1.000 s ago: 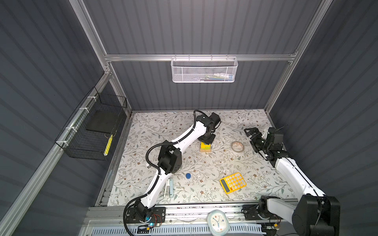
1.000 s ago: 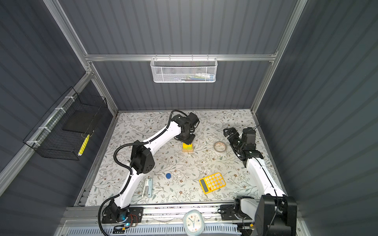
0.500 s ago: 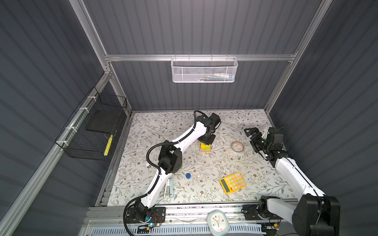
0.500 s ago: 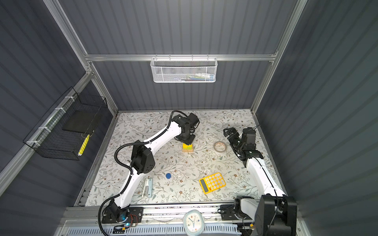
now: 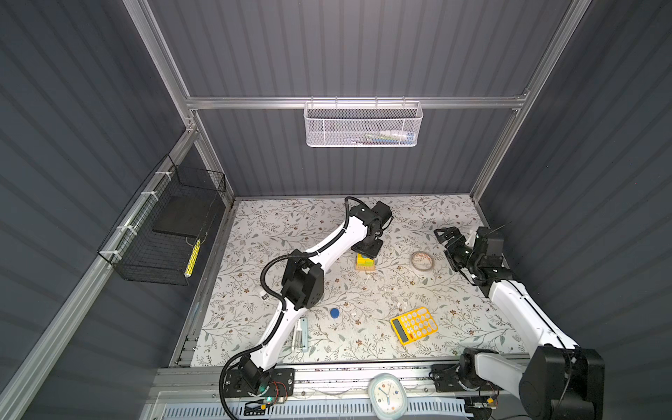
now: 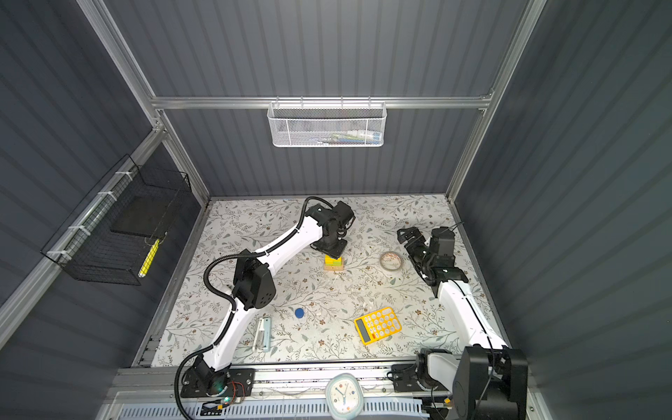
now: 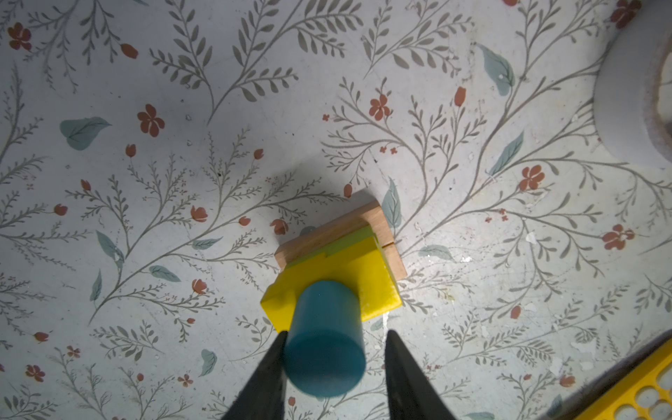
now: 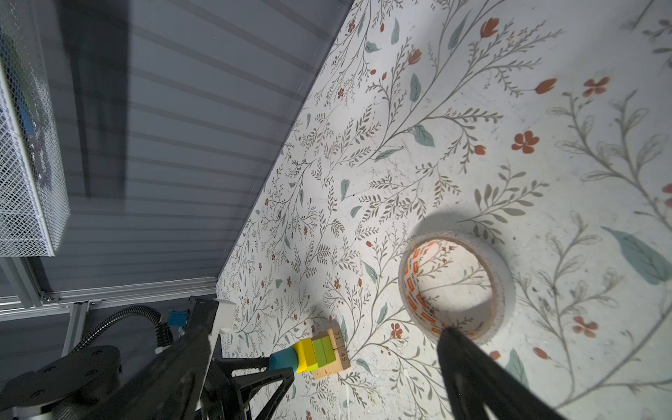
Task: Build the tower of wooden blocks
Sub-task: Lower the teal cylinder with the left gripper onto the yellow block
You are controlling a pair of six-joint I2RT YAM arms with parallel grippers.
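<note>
Cylinder [image 7: 323, 345] (blue) tops tower [image 7: 374, 283]; L gripper [image 7: 334, 334] jaws apart round it, R gripper [image 5: 448, 235] jaws wide.

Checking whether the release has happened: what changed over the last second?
Nothing visibly moved in the top views. The left gripper stays over the tower, jaws astride its blue cylinder, one side clear. Right gripper, tape roll, calculator unchanged.
</note>
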